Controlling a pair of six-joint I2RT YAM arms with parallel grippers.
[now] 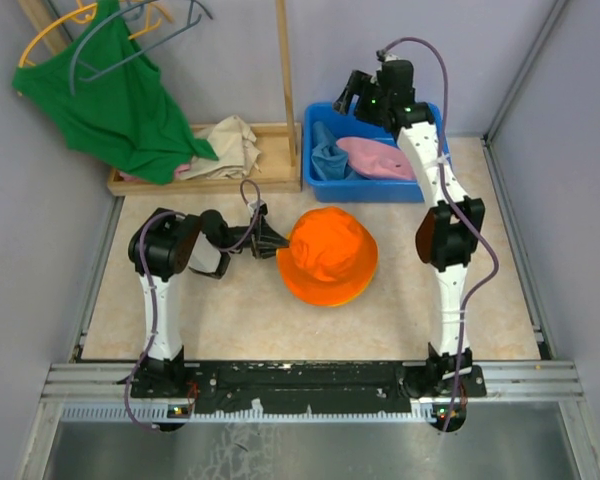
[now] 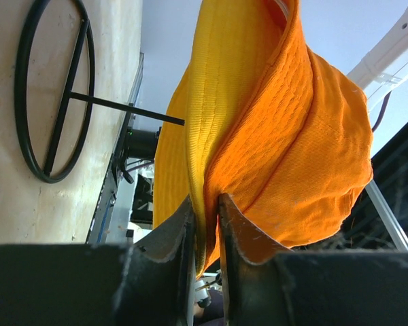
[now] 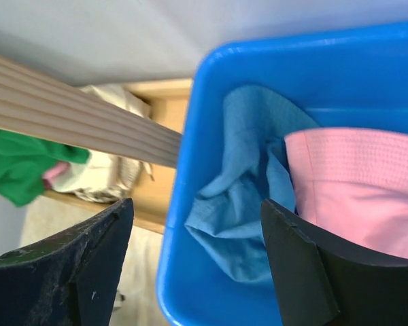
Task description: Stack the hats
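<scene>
1. Left gripper [image 1: 280, 243] sits at 9 o'clock of the bright orange hat [image 1: 328, 258], which is mid worktop [image 1: 230, 320].
2. Left wrist view: left fingers [image 2: 170, 234] are pressed nearly together, pinching the brim of the yellow-orange hat [image 2: 204, 102]. The bright orange hat's brim [image 2: 306, 136] lies tight against it at the same pinch.
3. The two hats are nested, bright orange outside and yellow-orange inside. From the top view only a thin yellow edge shows, at 5 o'clock of the orange hat.
4. Right gripper [image 1: 365, 95] hangs over the blue bin [image 1: 315, 185] at 1 o'clock of the worktop. Its fingers [image 3: 75, 272] are spread wide with nothing between them.
5. Light blue hat [image 1: 330, 160] lies crumpled in the bin's 9 o'clock side, directly below the right gripper [image 3: 196, 204].
6. Pink hat [image 1: 375, 157] is in the same bin at 3 o'clock of the light blue hat, touching and partly overlapping it.
7. Green tank top [image 1: 120, 100] hangs on a hanger at 11 o'clock. The beige cloth [image 1: 230, 140] lies on the wooden rack base [image 1: 270, 175], just beside the bin's 9 o'clock wall.
</scene>
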